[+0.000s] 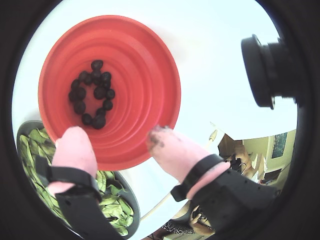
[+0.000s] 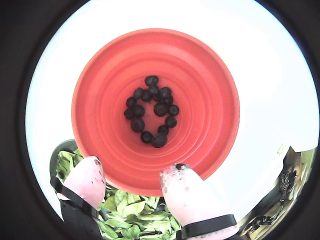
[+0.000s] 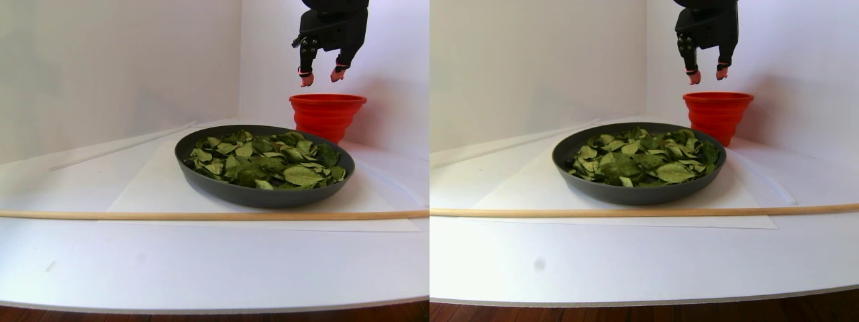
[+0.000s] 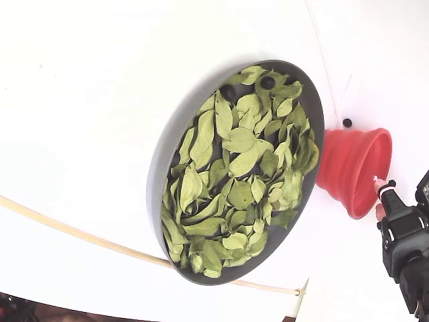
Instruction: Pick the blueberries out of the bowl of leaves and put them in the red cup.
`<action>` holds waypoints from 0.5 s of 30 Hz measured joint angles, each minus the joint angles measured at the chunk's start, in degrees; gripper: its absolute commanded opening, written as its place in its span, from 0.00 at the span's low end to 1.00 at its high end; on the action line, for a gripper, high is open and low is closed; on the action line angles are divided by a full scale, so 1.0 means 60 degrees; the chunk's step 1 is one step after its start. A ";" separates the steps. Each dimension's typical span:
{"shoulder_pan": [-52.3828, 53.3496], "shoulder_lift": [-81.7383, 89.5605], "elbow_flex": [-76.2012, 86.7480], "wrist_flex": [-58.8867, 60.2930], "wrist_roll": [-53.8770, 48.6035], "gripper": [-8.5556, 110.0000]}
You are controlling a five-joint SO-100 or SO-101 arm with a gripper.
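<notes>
The red cup point(image 1: 145, 75) holds several blueberries point(image 1: 99, 93) in a loose ring on its floor; both wrist views show them point(image 2: 160, 109). My gripper point(image 1: 116, 137) is open and empty, with pink fingertips point(image 2: 90, 172) over the cup's near rim point(image 2: 210, 100). In the stereo pair view the gripper point(image 3: 321, 78) hangs above the cup point(image 3: 327, 114), clear of it. The dark grey bowl point(image 3: 255, 196) in front of the cup is full of green leaves point(image 3: 268, 161). In the fixed view a dark berry point(image 4: 267, 82) shows among the leaves point(image 4: 234, 174) near the bowl's rim point(image 4: 164, 154).
A thin wooden stick point(image 3: 201, 215) lies across the table in front of the bowl, also in the fixed view point(image 4: 80, 235). One loose dark berry point(image 4: 346, 123) lies on the table beside the cup point(image 4: 352, 168). A black camera lens point(image 1: 265, 70) juts in at the right. White walls stand close behind.
</notes>
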 measured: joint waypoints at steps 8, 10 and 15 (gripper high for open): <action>0.0000 0.0557 0.0586 0.0088 0.0044 0.24; 0.0000 0.0601 0.0747 0.0132 0.0044 0.24; 0.0000 0.0952 0.1260 0.0425 0.0044 0.23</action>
